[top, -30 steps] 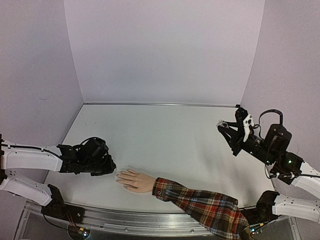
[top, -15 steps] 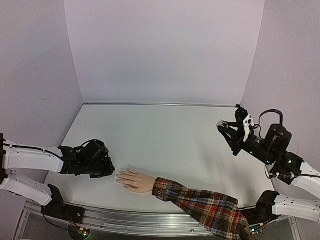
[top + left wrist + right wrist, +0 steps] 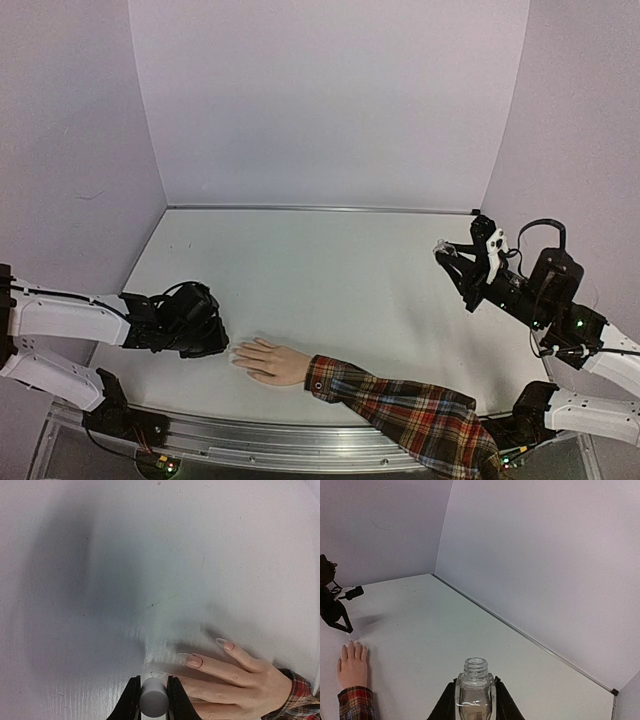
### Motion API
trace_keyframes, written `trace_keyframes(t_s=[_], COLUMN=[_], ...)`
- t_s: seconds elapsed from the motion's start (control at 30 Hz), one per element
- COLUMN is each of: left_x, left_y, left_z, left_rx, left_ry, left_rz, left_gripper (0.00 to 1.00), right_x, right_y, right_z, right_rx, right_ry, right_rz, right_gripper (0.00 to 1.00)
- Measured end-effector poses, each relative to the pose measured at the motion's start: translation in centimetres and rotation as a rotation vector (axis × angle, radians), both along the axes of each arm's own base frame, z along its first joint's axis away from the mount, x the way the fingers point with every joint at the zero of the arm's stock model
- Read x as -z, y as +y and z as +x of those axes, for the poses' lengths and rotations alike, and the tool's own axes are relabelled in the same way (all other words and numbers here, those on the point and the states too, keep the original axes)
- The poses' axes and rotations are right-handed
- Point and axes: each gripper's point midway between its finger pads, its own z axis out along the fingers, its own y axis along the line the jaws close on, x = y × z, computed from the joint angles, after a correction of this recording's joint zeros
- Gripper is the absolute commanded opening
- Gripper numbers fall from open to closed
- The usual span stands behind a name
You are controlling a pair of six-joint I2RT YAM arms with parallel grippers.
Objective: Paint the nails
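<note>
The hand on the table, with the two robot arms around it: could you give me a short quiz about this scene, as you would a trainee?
1. True or false: the glass bottle in the right gripper has its cap on.
2. The hand has its fingertips nearest to: A) the left gripper, shut on a grey cylinder; B) the right gripper; C) the back wall.
3. What pattern is the sleeve?
Key: 1 false, its neck is open; 2 A; 3 red plaid.
</note>
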Motion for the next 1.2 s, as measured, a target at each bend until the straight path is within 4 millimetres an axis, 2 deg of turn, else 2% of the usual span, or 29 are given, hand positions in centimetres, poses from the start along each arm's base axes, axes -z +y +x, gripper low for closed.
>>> trace_keyframes(t_s=[0.67,0.8,1.0,1.2], left_x=[0.2,-0.3,-1.9,-1.7], left_y=[1.1,1.3,0.5,-0.2], left_z=[0.5,0.4,0.3,-0.2], left_rx=[-0.025,-0.027,-0.007,0.018], left_ry=[-0.025,-0.027,-0.047,-0.028], left_rz=[0.061,0.067,0.030,0.017], left_gripper=[0.00,0.00,0.00,0.00], right_x=[-0.1,-0.2,-0.1,-0.1], right_y=[0.0,-0.1,0.0,0.0], right_z=[0.0,-0.1,-0.1,-0.2], right_rx=[0.000,0.000,-0.003,-0.007], right_ry=[0.000,-0.003,-0.001,-0.001], right_rz=[0.004,0.007,0.005,0.004], right_gripper=[0.00,0.00,0.00,0.00])
